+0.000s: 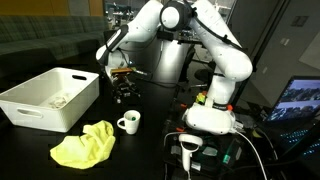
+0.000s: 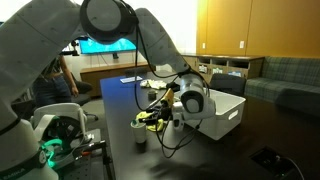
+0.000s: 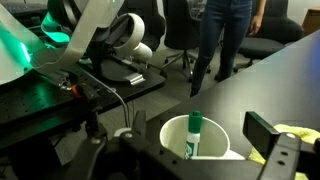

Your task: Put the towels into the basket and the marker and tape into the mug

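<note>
Black table (image 1: 150,145), white Panda arm (image 1: 215,60) bending over it. In both exterior views, a large white basket (image 1: 40,108). From the far side (image 2: 228,112), only its sloping wall, contents hidden. From the nearer side, a white-cream towel (image 1: 60,101) lying inside. Outside the basket, crumpled on the table, a bright yellow towel (image 1: 85,146). Just beside that, a small white mug (image 1: 128,122), handle to the side. In the wrist view, looking down into the mug (image 3: 218,135): a marker (image 3: 195,135) with a green cap, standing upright inside. Gripper (image 1: 124,92) hanging just above the mug, jaws spread wide to either side of the rim, gripping nothing.
</note>
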